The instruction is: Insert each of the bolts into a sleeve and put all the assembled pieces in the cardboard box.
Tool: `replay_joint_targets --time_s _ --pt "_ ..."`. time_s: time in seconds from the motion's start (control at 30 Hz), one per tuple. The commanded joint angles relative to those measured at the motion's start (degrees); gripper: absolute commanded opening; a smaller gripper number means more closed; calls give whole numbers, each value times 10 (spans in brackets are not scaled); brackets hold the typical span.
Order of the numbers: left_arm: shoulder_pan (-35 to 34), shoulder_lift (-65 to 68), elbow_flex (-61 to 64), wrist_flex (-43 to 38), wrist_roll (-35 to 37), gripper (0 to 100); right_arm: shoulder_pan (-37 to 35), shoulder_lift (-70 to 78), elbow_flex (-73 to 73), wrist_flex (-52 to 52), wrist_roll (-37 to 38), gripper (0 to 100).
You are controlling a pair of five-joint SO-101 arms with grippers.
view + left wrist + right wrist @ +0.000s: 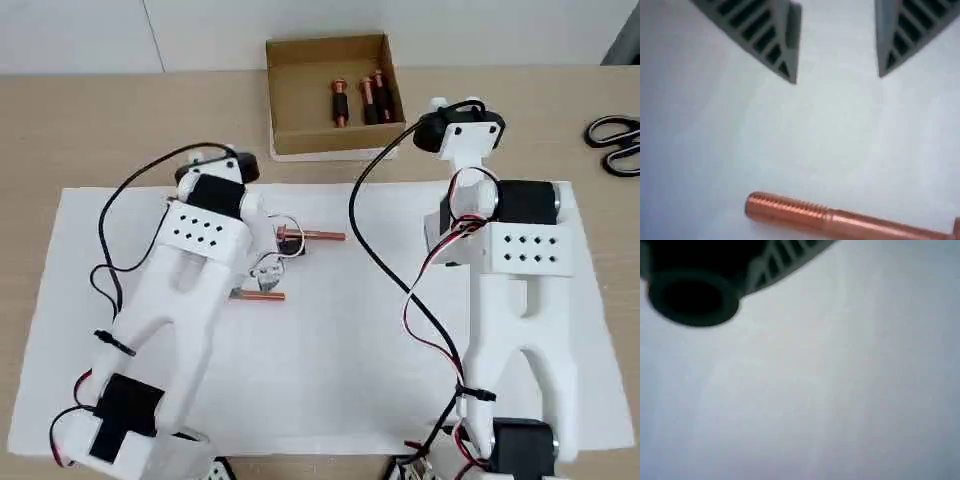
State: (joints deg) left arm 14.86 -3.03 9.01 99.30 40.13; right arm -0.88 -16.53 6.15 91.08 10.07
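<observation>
**Two loose bolts, and an easy miss on the pickup**

A wooden table [60,120] carries a white sheet [330,380], and both my arms stand over it.

On the left, my left gripper [836,77] hangs low over the sheet with its fingers spread and nothing between them. A copper bolt [840,220] lies flat just beside the fingertips, not in the gap. If I close from here, I judge I would pinch only air, or clip the shank and send it rolling, since it is round and smooth. From above I see two bolts by that arm, one close under it [262,295] and a second bolt [318,236] a little toward the middle. Nudging one could scatter both.

Farther back, the cardboard box [300,100] already holds three assembled pieces [365,98].

The black cable [355,205] of my right arm loops out close to the second bolt's tip. A swing could sweep the bolt away.

On the right, my right gripper [747,282] appears to pinch a black sleeve [692,297] with its bore open toward the sheet. A shallow hold could let it twist when a bolt pushes in.

Scissors [615,140] lie at the table's far right edge.
</observation>
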Motion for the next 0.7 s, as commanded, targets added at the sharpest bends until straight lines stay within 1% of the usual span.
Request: replay_joint_targets --time_s 0.0,0.17,0.33,0.43,0.6,0.67 --pt "-3 -23 0 -11 40 101 -2 -28 -4 5 -8 4" --pt "-50 -22 37 -35 110 101 -2 -28 -4 5 -8 4" --pt "-83 9 115 -120 153 101 -2 -28 -4 5 -8 4" --pt "-83 39 127 -149 185 101 -3 -28 -4 5 -9 4" --pt "-79 69 127 -185 192 101 -3 -28 -4 5 -9 4" --pt "-79 70 126 -186 193 102 -3 -28 -4 5 -9 4"
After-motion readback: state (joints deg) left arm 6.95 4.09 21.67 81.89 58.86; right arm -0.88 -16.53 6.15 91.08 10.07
